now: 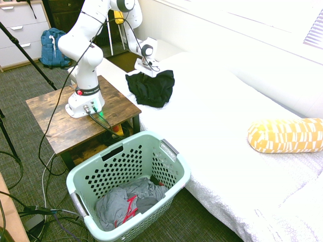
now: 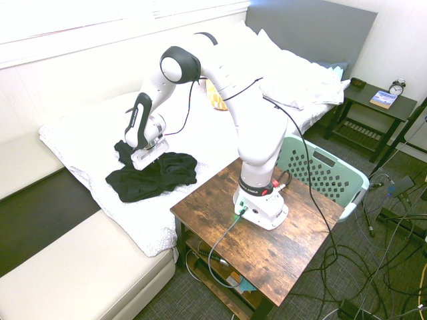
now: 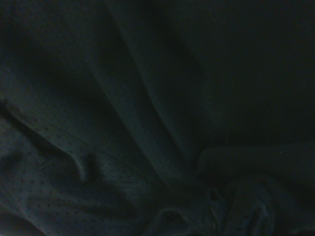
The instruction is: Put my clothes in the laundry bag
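1. While the arm reaches over the bed point(image 1: 217, 116), the black garment point(image 2: 157, 177) lies crumpled on the white cover, near the wooden table point(image 2: 267, 247) but apart from it. It's matte and dark all over, irregular in outline, with soft folds; the wrist view picks up rows of tiny perforations in part of the cloth.

2. Here's the gripper point(image 2: 152, 164), down at the garment, closed up tight. Whether any cloth is pinched in it, I can't tell.

3. Over to the laundry basket point(image 1: 128, 184), on the floor just beside the wooden table: pale mint-green plastic, rounded corners, sides full of holes, grey handles on the rim. It's upright and open at the top.

4. And inside it, a loose heap of grey clothing point(image 1: 118, 201) with bright red trim, low down in the basket. Something darker shows by the heap, too small to name.

5. Which way does it all point? The basket's long axis runs handle to handle, one long side facing the wooden table, one handled end towards the bed. The garment is bunched; in the second exterior view it spreads widest from side to side, but I can't make out which end is its top.

6. Across the bed from the wooden table, there's a yellow-and-white bolster point(image 1: 285, 135).
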Motion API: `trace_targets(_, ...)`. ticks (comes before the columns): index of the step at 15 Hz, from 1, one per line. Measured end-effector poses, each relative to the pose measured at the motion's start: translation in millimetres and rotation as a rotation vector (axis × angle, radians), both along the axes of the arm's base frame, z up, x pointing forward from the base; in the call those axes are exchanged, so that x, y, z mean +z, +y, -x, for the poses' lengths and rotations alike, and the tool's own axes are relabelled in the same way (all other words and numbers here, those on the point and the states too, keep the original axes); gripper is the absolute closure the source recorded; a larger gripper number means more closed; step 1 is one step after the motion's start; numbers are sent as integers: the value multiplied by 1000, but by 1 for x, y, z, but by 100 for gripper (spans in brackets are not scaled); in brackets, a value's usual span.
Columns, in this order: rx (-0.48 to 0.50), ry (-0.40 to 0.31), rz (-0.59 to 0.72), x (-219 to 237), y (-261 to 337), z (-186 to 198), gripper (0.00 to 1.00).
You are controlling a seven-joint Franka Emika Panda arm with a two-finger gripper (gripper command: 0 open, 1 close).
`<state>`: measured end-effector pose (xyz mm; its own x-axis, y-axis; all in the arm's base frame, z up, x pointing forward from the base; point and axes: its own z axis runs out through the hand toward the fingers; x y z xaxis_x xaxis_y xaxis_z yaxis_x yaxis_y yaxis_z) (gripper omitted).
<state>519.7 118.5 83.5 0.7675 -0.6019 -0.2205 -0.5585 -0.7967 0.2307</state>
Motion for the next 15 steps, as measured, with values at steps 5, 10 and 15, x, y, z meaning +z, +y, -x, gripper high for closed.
trace_targets(5, 157, 214, -21, 118, -74, -14, 100)
trace_targets(10, 270, 364, 76, 297, -174, -9, 100)
trace_targets(15, 165, 527, 127, 428, -281, 55, 100)
